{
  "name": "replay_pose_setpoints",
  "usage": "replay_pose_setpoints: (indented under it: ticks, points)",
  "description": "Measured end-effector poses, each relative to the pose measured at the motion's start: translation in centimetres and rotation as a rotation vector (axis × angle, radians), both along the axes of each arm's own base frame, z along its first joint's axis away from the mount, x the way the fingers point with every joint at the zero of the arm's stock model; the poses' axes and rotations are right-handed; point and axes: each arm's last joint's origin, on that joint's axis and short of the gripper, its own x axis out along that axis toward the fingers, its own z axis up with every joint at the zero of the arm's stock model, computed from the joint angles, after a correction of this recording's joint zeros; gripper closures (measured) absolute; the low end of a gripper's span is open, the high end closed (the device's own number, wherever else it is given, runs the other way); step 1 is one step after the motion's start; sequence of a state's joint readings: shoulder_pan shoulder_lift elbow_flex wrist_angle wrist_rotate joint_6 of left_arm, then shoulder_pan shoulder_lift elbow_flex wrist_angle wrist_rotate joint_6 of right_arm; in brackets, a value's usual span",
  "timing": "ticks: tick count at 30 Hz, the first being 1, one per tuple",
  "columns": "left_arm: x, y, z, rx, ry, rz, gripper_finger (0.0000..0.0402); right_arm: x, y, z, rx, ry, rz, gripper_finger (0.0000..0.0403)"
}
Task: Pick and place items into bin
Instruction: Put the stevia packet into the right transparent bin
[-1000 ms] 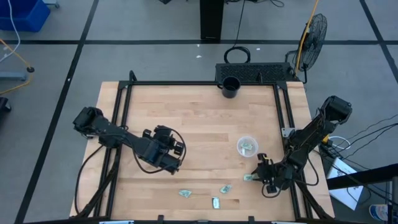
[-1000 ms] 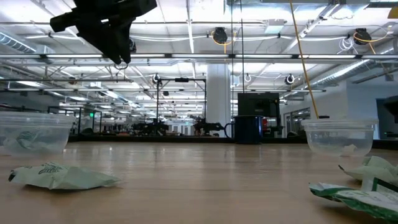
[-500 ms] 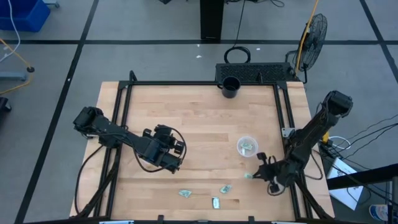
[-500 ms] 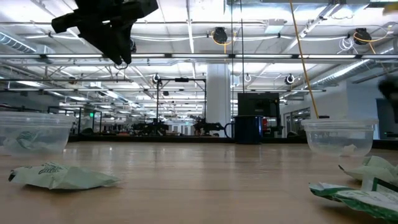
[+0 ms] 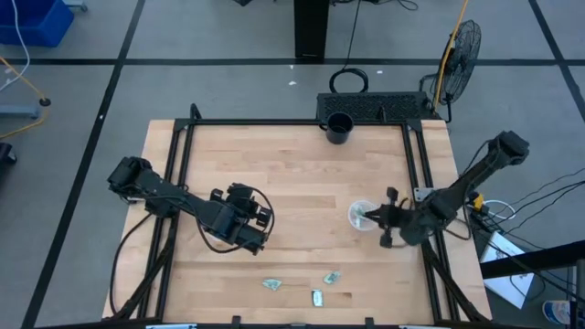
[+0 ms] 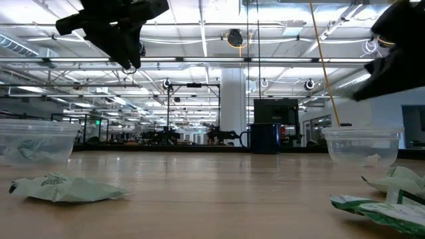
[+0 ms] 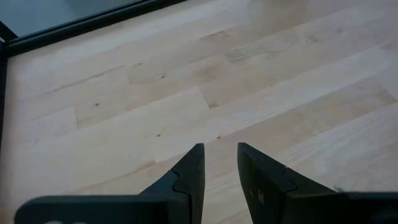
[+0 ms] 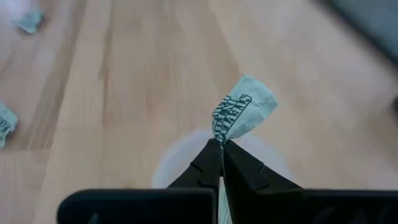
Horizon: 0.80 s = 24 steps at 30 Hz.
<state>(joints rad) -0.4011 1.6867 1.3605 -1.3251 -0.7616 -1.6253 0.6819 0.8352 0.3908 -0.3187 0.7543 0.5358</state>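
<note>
1. Wooden tabletop (image 5: 302,174) is carrying the left arm on its left half; the left gripper (image 7: 217,163) is hanging over bare boards with its fingers close together, only a narrow gap between them, gripping nothing.
2. Three pale green wrapped pieces are lying loose near the front edge, between the arms: one (image 5: 271,284), another (image 5: 317,297) and a third (image 5: 331,277).
3. Right of centre, the clear cup (image 5: 363,216) is serving as the bin, with a green piece or two already inside.
4. Farther right, the right gripper (image 8: 220,149) is pinching one crinkled piece (image 8: 241,113) by its end, fingers pressed tight on it. The piece is sticking out ahead of the fingertips, its long axis roughly in line with them, and the cup's pale rim (image 8: 186,149) is sitting directly beneath, so the release looks to need little beyond opening.
5. Compared with a second ago, the right gripper has swung from the table's front right corner up to the cup, and the piece that lay there has gone with it; the left arm has not shifted.
</note>
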Motion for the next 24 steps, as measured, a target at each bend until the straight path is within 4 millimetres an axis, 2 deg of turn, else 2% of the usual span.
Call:
replay_pose_setpoints:
  ticks: [5,8,17,24]
  points:
    - [0.0,0.0,0.0,0.0,0.0,0.002,0.03,0.6,-2.1,-1.0,0.222,0.198,-0.053,0.0402]
    - [0.0,0.0,0.0,0.0,-0.001,0.002,0.03,0.7,-3.2,-1.4,0.281,0.284,-0.098,0.0402]
    - [0.0,0.1,0.1,0.024,-0.011,0.0,0.03,1.7,-5.1,-1.9,0.32,0.334,-0.122,0.0396]
    - [0.0,0.1,0.1,0.024,-0.01,0.0,0.03,1.9,-5.6,-2.0,0.327,0.348,-0.117,0.0344]
